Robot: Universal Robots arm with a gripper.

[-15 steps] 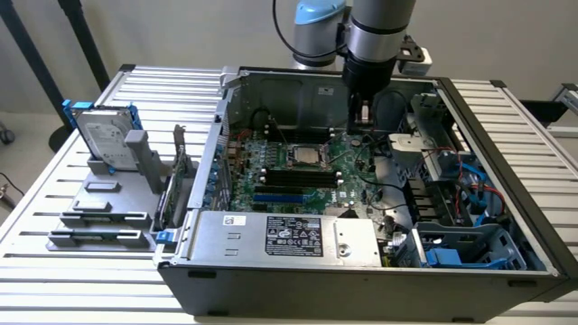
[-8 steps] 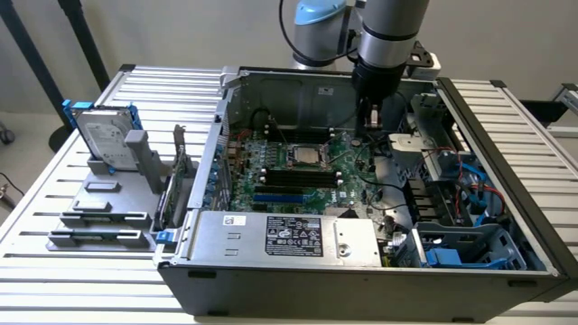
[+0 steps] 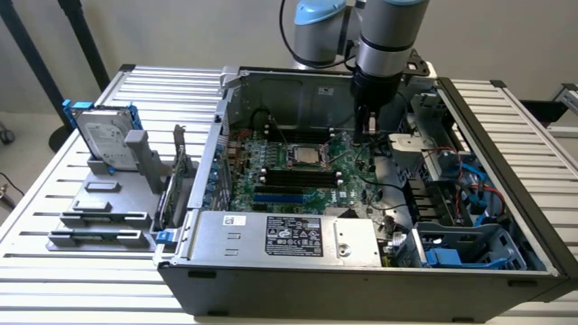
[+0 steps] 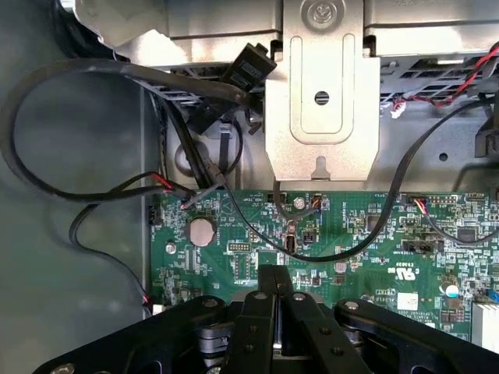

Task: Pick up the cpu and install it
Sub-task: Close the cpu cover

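Plain pale wall (image 3: 181, 30) at far side; white slatted table (image 3: 54, 284) near, wide; black poles (image 3: 32, 59) lean at exterior view's left; pale floor (image 3: 23, 125) under them

From my station almost nothing reads clearly. The power supply (image 3: 357, 240) carries a black label (image 3: 294, 235) with rows of white marks and symbols, and a small white sticker (image 3: 237, 219) sits near its corner, but I cannot make out a word on either. In the wrist view the metal bracket (image 4: 322, 132) bears a stamped round emblem (image 4: 321, 13). The green motherboard (image 4: 351, 226) has white silkscreen print and a pale tag (image 4: 407, 300), all too fine for me to read.
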